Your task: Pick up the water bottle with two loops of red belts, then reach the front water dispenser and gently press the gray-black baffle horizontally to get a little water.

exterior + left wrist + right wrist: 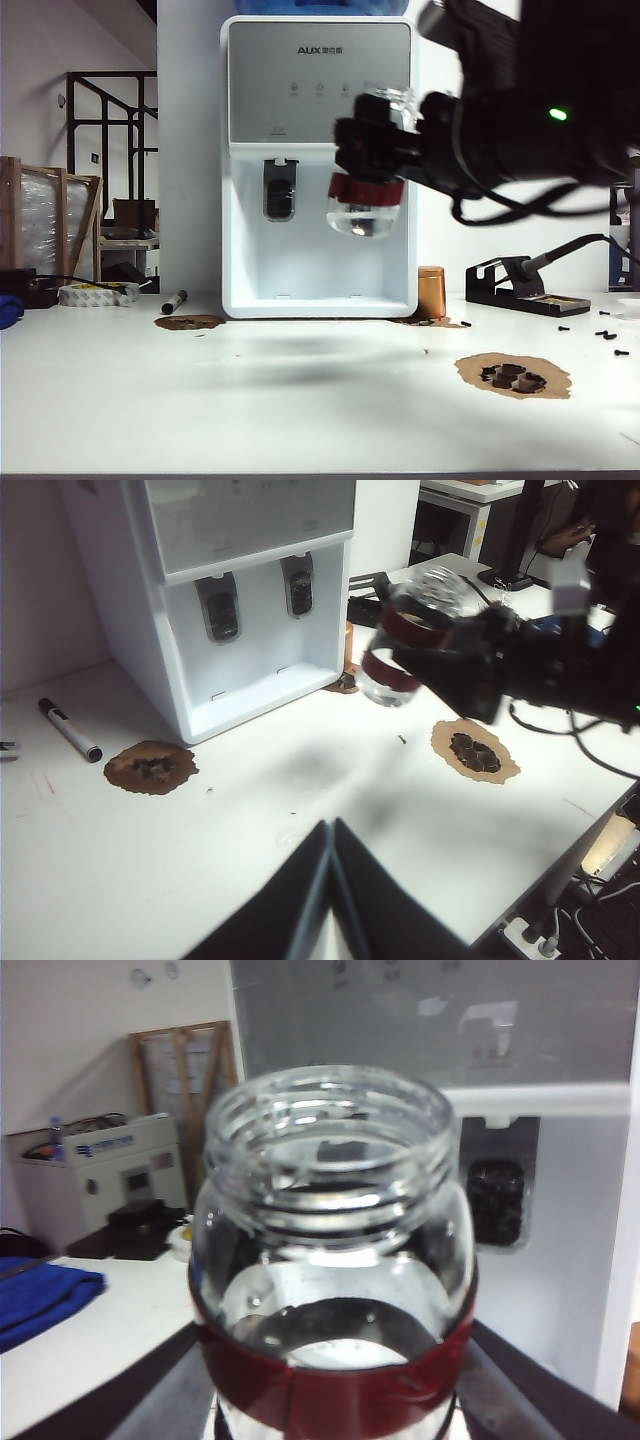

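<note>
Holding: my right gripper point(372, 160) clamps its fingers on the water bottle point(366, 190), raised before the water dispenser point(318, 160).
Left wrist view only: my left gripper point(330, 880), fingers together, empty.
Counter point(300, 400): white, stained brown.

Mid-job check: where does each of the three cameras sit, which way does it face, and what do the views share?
Exterior view: low at the table's front, facing the water dispenser; the right gripper holds the water bottle aloft.
Left wrist view: high, looking down past the shut left gripper at the table.
Right wrist view: behind the bottle's mouth, facing the dispenser front and a dark lever.
Shared: bottle and dispenser in all three.
</note>
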`<state>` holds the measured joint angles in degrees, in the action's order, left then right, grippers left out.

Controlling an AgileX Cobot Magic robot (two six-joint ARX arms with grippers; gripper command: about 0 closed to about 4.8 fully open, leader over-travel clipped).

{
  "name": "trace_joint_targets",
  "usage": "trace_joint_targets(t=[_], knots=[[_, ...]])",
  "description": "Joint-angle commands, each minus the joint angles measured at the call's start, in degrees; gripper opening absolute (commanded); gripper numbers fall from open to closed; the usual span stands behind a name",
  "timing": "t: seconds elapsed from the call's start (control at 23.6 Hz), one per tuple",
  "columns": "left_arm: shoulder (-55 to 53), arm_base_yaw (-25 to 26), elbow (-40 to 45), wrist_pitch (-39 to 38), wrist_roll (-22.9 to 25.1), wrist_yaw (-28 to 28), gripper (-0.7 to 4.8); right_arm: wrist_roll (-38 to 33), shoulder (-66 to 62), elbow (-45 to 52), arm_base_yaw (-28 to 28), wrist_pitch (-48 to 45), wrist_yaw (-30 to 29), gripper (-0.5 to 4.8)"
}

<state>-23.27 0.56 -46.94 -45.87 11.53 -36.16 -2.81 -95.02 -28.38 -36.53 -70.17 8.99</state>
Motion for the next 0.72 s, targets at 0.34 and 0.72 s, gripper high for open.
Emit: trace_joint_targets(t=[0.34, 0.72], knots=[[-0.15, 0.00, -0.24, 0.44, 0.04, -0.04, -0.01, 4.20, -0.37, -8.83, 0.04, 11.45, 12.11, -0.04], [-0.15, 0.00, -0.24, 0.37, 0.02, -0.04, -0.01, 5.05, -6.80, -11.65, 0.07, 13.03, 9.66, -0.04]])
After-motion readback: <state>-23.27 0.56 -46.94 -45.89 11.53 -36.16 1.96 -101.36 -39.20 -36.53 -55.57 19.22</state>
